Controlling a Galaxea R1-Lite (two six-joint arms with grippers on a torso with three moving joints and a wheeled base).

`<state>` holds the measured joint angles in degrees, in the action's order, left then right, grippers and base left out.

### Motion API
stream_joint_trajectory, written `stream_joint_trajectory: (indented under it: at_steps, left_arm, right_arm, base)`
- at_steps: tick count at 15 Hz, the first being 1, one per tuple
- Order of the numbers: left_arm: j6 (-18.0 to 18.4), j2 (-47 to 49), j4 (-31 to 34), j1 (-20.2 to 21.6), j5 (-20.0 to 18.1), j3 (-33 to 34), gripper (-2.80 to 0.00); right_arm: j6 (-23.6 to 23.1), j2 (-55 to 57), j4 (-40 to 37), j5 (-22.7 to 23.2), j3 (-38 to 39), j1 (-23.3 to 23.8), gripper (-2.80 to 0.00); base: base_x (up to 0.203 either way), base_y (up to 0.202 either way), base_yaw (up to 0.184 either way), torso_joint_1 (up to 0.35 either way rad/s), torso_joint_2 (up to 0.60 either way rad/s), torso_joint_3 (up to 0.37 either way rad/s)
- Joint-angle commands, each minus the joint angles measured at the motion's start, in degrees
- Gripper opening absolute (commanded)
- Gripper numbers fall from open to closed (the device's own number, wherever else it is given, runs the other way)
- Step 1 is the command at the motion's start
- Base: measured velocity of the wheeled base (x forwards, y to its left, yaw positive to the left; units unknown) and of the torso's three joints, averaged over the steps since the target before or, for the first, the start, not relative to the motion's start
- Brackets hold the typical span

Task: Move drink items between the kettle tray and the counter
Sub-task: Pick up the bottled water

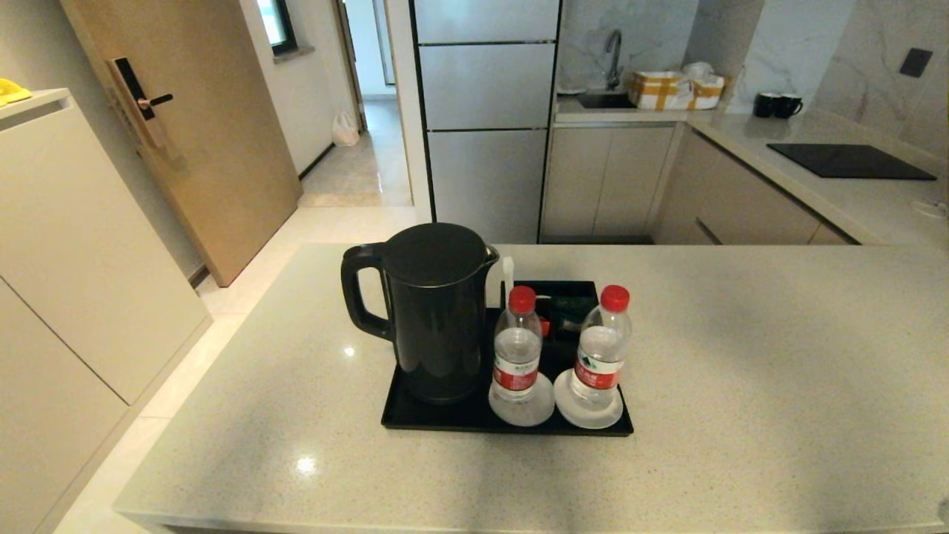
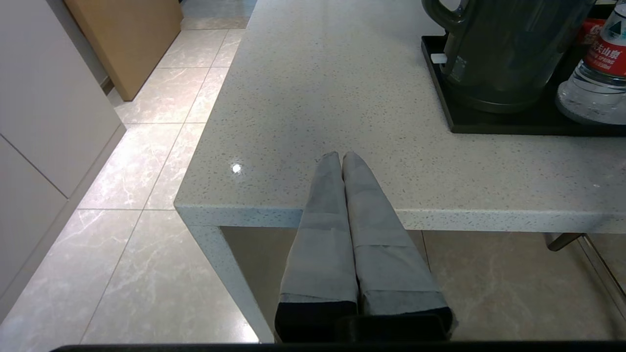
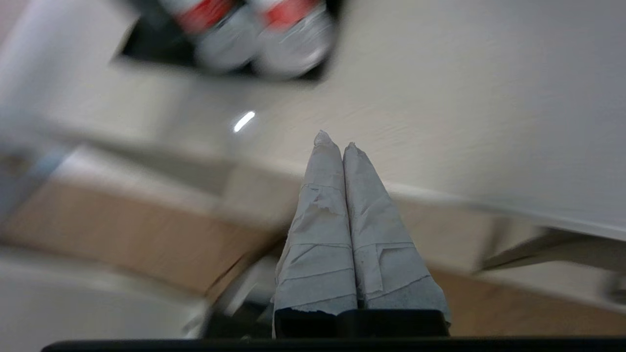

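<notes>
Worktop: broad grey speckled slab filling the lower half of the head view. Kettle tray: black, lower centre, carrying a black kettle at its left. Two red-capped bottles stand upright on white coasters along the tray's right front: left bottle and right bottle, long axes vertical, just apart. Right pincer: fingers pressed together, empty, at the worktop's near edge; the bottles lie ahead, upper left of centre in its blurred wrist view. Left pincer: fingers together, empty, parked at the near edge. Judgement: the right arm appears better placed for the right bottle; its fingers must part first.
</notes>
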<state>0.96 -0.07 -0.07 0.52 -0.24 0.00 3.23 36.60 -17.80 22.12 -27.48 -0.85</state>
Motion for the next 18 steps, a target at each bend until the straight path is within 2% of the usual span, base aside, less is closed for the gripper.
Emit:
stream_joint_trajectory:
  at_steps: [1, 2, 4, 6, 10, 15, 18]
  left_arm:
    - [0.0, 0.1, 0.0, 0.0, 0.0, 0.1, -2.80]
    - [0.0, 0.1, 0.0, 0.0, 0.0, 0.1, -2.80]
    - [0.0, 0.1, 0.0, 0.0, 0.0, 0.1, -2.80]
    - [0.0, 0.1, 0.0, 0.0, 0.0, 0.1, -2.80]
    - [0.0, 0.1, 0.0, 0.1, 0.0, 0.1, -2.80]
    - [0.0, 0.1, 0.0, 0.0, 0.0, 0.1, -2.80]
    - [0.0, 0.1, 0.0, 0.1, 0.0, 0.1, -2.80]
  right_arm:
    - [-0.1, 11.2, 0.9, 7.1, -1.5, -0.7, 0.00]
    - [-0.1, 14.7, 2.3, 9.2, -2.5, -2.0, 0.00]
    - [-1.8, 21.7, 8.4, 11.4, -2.7, -7.3, 0.00]
    - [-5.6, 28.8, 20.5, 9.9, -0.5, -12.8, 0.00]
    - [-5.5, 47.8, 48.5, -3.1, 3.4, -22.3, 0.00]
    - [-4.4, 77.0, 87.9, -26.7, 2.4, -32.9, 0.00]
    - [-4.3, 81.3, 96.7, -34.2, -1.6, -36.9, 0.00]
  base:
    - [0.000, 0.000, 0.000, 0.000, 0.00, 0.000]
    - [0.000, 0.000, 0.000, 0.000, 0.00, 0.000]
    - [0.000, 0.000, 0.000, 0.000, 0.00, 0.000]
    - [0.000, 0.000, 0.000, 0.000, 0.00, 0.000]
    - [0.000, 0.000, 0.000, 0.000, 0.00, 0.000]
    - [0.000, 0.000, 0.000, 0.000, 0.00, 0.000]
    - [0.000, 0.000, 0.000, 0.000, 0.00, 0.000]
